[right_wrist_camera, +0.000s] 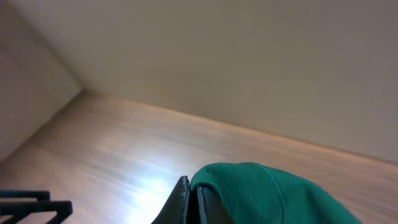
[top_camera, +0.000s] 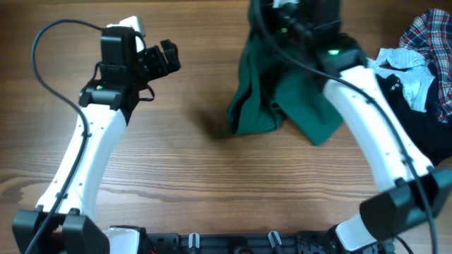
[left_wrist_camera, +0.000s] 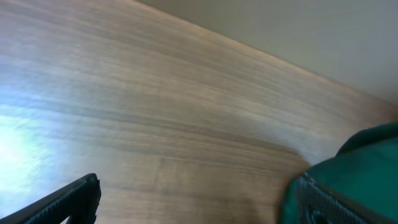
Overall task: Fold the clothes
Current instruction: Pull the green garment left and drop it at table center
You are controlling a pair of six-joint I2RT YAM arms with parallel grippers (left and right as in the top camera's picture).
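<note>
Green garment (top_camera: 272, 106) pinched in right hand (right_wrist_camera: 194, 200).

One garment (top_camera: 265, 106) right of table (top_camera: 212, 183) centre, clothes heap (top_camera: 424, 63) at right edge, left arm (top_camera: 92, 141) well apart left

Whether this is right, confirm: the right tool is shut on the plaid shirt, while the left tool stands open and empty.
Wrong garment: the right wrist view shows the right tool shut on the green garment; the plaid shirt lies apart. The left tool does stand open and empty.
</note>
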